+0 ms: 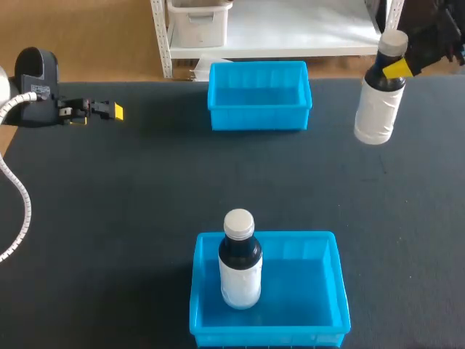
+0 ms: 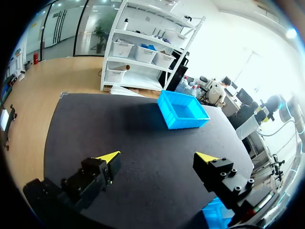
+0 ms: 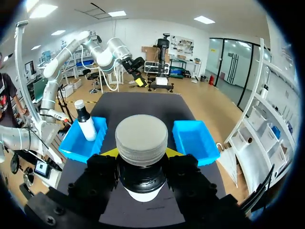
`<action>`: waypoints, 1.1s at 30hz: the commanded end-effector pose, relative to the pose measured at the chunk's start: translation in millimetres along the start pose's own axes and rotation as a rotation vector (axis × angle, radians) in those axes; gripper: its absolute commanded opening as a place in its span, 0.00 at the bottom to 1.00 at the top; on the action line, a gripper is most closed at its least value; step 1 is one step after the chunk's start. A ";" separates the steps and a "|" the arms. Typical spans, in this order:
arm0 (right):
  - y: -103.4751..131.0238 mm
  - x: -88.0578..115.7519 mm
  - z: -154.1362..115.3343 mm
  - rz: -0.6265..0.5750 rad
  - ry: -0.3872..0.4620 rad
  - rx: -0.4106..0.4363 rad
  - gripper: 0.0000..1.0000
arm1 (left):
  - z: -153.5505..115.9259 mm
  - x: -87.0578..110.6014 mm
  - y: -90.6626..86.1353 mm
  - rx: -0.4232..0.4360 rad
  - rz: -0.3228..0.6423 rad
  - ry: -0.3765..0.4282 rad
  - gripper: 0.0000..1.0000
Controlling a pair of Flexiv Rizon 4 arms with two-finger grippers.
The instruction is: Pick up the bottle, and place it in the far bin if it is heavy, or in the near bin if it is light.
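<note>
Bottle (image 1: 378, 109) clamped at neck by right gripper (image 3: 142, 153), held aloft right of far bin (image 1: 259, 118), presumably for weighing; left gripper (image 2: 158, 158) spread wide, empty.

The left hand (image 2: 158, 160) has two black, blocky fingers (image 2: 224, 176). They are matte and hard-edged, with round screw recesses sunk into their faces. Each finger ends in a bright yellow wedge tip (image 2: 108, 156). In the head view the wrist behind it is a rounded black housing (image 1: 35, 67) bearing a small pale label, and a white ribbed hose (image 1: 19, 200) runs from it. From the right wrist view, the left arm (image 3: 90, 47) shows silver-white tubular links with grey bands at the joints. The right hand (image 3: 141, 151) is built the same: black moulded blocks (image 3: 100, 176) with screw holes, and yellow tips just showing at their ends.
</note>
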State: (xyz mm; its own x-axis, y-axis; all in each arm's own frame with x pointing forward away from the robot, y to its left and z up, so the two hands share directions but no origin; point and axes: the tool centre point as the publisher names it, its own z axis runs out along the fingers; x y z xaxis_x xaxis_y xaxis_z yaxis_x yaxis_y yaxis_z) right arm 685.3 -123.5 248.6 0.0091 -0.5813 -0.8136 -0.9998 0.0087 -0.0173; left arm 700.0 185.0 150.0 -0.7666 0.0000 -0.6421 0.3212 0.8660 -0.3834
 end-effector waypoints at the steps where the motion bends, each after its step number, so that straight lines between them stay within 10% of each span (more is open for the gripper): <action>1: 13.0 -1.8 -0.6 -0.012 -0.017 -0.040 0.00 | 0.0 0.0 -0.1 0.000 0.000 0.000 1.00; 33: 161.2 -50.0 44.5 -0.237 -0.108 -0.469 0.00 | 0.0 0.0 -0.1 0.000 0.000 0.000 1.00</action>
State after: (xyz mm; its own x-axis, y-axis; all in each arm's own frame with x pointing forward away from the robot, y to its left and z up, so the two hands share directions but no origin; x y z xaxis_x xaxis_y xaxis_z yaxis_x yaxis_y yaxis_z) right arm 530.7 -63.1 259.3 0.2052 -0.4270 -0.8806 -0.8693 -0.4929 0.0365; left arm 700.0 184.9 150.0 -0.7666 0.0001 -0.6421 0.3213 0.8659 -0.3834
